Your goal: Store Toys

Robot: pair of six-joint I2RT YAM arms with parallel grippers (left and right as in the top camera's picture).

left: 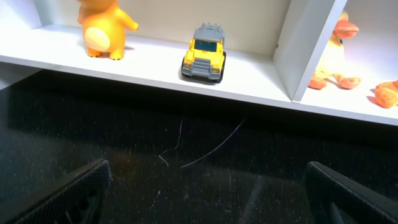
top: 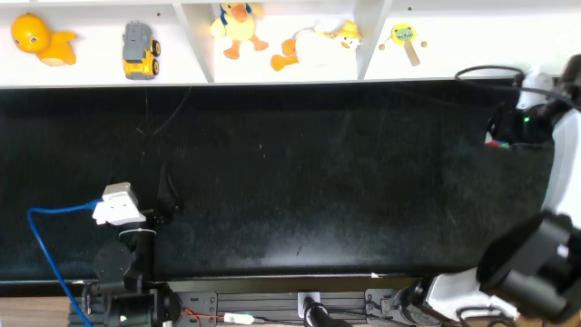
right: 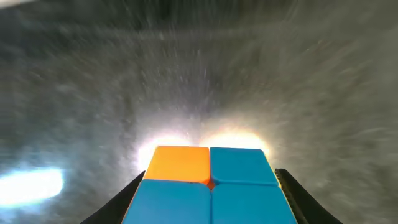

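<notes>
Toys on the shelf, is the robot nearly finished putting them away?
Done: the orange duck, yellow truck and plush duck sit on the white shelf. In hand: the right gripper grips a blue-and-orange cube. Left: that cube has yet to reach the shelf; the left gripper is open.

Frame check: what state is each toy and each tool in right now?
left tool: open, empty, above the black table.
right tool: shut on the cube.
cube: gripped, not yet shelved.
yellow truck: on its wheels in the left compartment.
orange duck: upright beside the truck.
yellow plush duck: upright in the middle compartment.
white plush: lying down beside it.
handled toy: lying in the right compartment.
</notes>
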